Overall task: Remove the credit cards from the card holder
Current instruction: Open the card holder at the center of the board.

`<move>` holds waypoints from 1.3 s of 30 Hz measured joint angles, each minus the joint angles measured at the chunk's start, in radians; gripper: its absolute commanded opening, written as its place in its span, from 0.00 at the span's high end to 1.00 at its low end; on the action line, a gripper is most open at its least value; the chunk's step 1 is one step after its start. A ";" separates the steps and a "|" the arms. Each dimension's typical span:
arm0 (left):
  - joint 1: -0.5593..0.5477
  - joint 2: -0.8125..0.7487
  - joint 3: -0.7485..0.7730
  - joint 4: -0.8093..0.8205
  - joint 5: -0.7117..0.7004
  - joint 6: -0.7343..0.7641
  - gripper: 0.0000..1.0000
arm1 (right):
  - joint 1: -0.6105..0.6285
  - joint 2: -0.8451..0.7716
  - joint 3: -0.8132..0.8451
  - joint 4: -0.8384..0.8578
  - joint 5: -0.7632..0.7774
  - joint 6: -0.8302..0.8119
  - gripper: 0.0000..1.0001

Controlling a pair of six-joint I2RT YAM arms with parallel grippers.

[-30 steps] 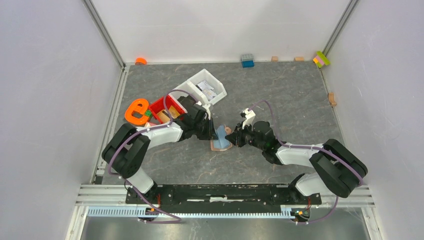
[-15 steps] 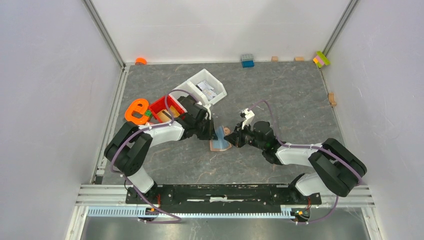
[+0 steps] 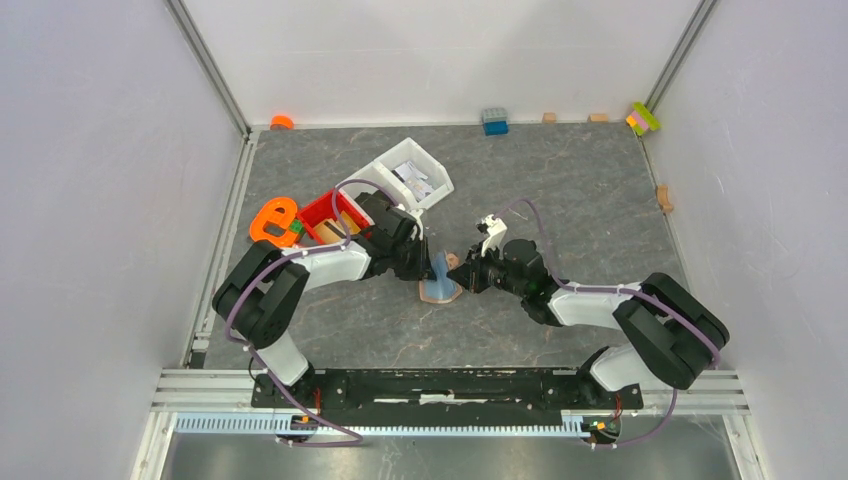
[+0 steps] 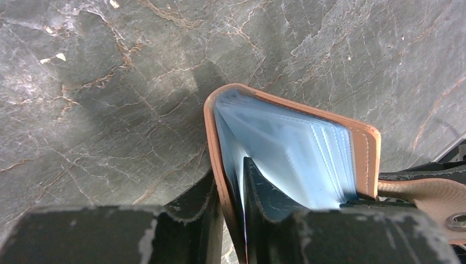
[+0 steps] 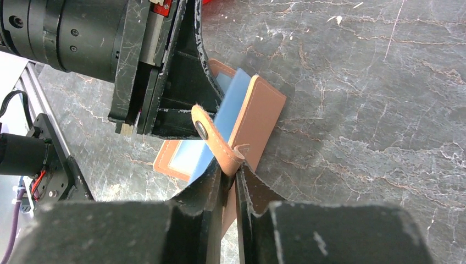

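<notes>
The tan card holder (image 3: 440, 284) stands opened on the table's middle, held between both grippers. My left gripper (image 4: 231, 187) is shut on one tan cover (image 4: 211, 137), one finger outside it and one inside against the pale blue leaves (image 4: 286, 154). My right gripper (image 5: 229, 173) is shut on the other cover (image 5: 258, 118) at the root of the closing tab (image 5: 211, 137). The left gripper's fingers (image 5: 184, 82) reach in from the left side. Pale blue fills the inside; no separate credit cards can be told apart there.
A red bin (image 3: 330, 215), a white bin with packets (image 3: 410, 175) and an orange piece (image 3: 272, 222) sit just behind the left arm. Along the back wall lie a blue block (image 3: 494, 121), small wooden blocks (image 3: 549, 117) and a coloured block (image 3: 643, 118).
Both arms have crept slightly toward each other and the back. The card holder stays pinched between them, about as far open as before.
</notes>
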 measured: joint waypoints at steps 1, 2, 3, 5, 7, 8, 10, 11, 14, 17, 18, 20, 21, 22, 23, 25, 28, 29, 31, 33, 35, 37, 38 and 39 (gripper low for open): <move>0.000 0.000 0.000 0.000 0.000 0.000 0.72 | 0.000 0.000 0.000 -0.002 0.000 0.000 0.87; 0.000 0.000 0.000 0.000 0.000 0.000 0.72 | 0.000 0.000 0.000 -0.002 0.000 0.000 0.88; 0.000 0.000 0.000 0.000 0.000 0.000 0.72 | 0.000 0.000 0.000 -0.002 0.000 0.000 0.90; 0.000 0.000 0.000 0.000 0.000 0.000 0.72 | 0.000 0.000 0.000 0.000 -0.005 0.001 0.94; 0.000 0.000 0.000 0.000 0.000 0.000 0.72 | 0.000 0.002 0.000 0.006 -0.014 0.002 0.95; 0.000 0.000 0.000 0.000 0.000 0.000 0.72 | 0.000 0.004 0.000 0.011 -0.019 0.002 0.95; 0.000 0.000 0.000 0.000 0.001 0.000 0.72 | 0.000 0.005 0.000 0.014 -0.025 0.002 0.95; 0.000 0.000 0.000 0.000 0.001 0.000 0.72 | 0.000 0.005 -0.001 0.016 -0.028 0.002 0.95; 0.000 0.000 0.000 0.000 0.001 0.000 0.72 | -0.001 0.009 -0.003 0.028 -0.037 0.003 0.96; 0.000 0.000 0.000 0.000 0.002 0.000 0.66 | -0.001 0.010 -0.005 0.034 -0.040 0.004 1.00; 0.000 0.000 0.000 0.000 0.003 0.000 0.61 | 0.000 0.010 -0.005 0.031 -0.036 0.005 1.00; 0.000 0.000 0.000 -0.001 0.003 0.000 0.51 | -0.001 0.010 -0.004 0.024 -0.021 0.005 1.00; 0.000 0.000 0.000 -0.001 0.002 0.000 0.45 | -0.001 0.010 -0.002 0.018 -0.010 0.005 1.00; 0.000 0.000 0.000 -0.001 0.002 0.002 0.41 | -0.002 0.010 -0.002 0.014 -0.002 0.006 1.00; 0.001 -0.001 0.000 -0.001 0.003 0.001 0.36 | -0.002 0.008 -0.002 0.009 0.008 0.008 1.00; 0.003 -0.012 -0.001 0.000 0.006 0.001 0.30 | -0.006 0.000 -0.002 -0.005 0.029 0.010 1.00; 0.003 -0.027 -0.007 0.008 0.008 0.000 0.25 | -0.009 -0.014 -0.002 -0.026 0.058 0.011 1.00; 0.003 -0.033 -0.011 0.010 0.010 0.000 0.21 | -0.009 -0.018 -0.003 -0.030 0.065 0.011 1.00; 0.003 -0.044 -0.019 0.018 0.018 0.000 0.17 | -0.010 -0.023 -0.003 -0.039 0.072 0.011 1.00; 0.003 -0.061 -0.033 0.037 0.026 -0.001 0.09 | -0.012 -0.024 -0.003 -0.042 0.076 0.012 1.00; 0.003 -0.080 -0.047 0.060 0.034 -0.001 0.03 | -0.015 -0.025 -0.005 -0.042 0.077 0.013 1.00; 0.003 -0.104 -0.063 0.085 0.047 -0.001 0.00 | -0.016 -0.026 -0.006 -0.042 0.078 0.016 1.00; 0.003 -0.116 -0.071 0.098 0.050 -0.002 0.00 | -0.016 -0.028 -0.008 -0.042 0.078 0.017 1.00; 0.003 -0.130 -0.080 0.110 0.053 -0.002 0.00 | -0.016 -0.030 -0.010 -0.042 0.078 0.018 1.00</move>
